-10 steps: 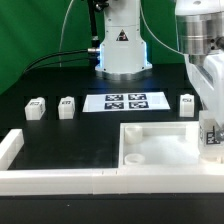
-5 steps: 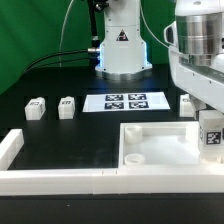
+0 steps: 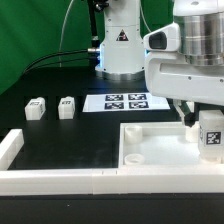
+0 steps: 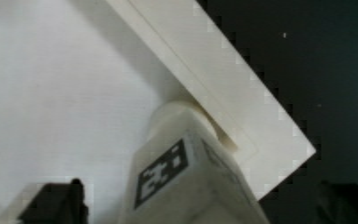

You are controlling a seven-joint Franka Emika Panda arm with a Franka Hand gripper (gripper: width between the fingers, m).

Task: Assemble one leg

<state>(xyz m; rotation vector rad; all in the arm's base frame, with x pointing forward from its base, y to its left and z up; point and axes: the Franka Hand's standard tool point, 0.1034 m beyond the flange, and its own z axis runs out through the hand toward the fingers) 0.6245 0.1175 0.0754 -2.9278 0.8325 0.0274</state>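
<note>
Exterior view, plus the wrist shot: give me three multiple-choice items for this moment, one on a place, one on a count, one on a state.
1. Where does the tagged leg nearest the gripper stand?
A. at the tray's corner on the exterior view's right
B. on the marker board
C. beside the robot base

2. How many loose legs lie at the exterior view's left?
A. none
B. two
C. four

3. How is the gripper?
A. shut on a leg
B. shut, empty
C. open

Key: 1 A, it stands upright at that corner; 2 B, leg and leg; 3 C, the fingers stand apart from the leg.
</note>
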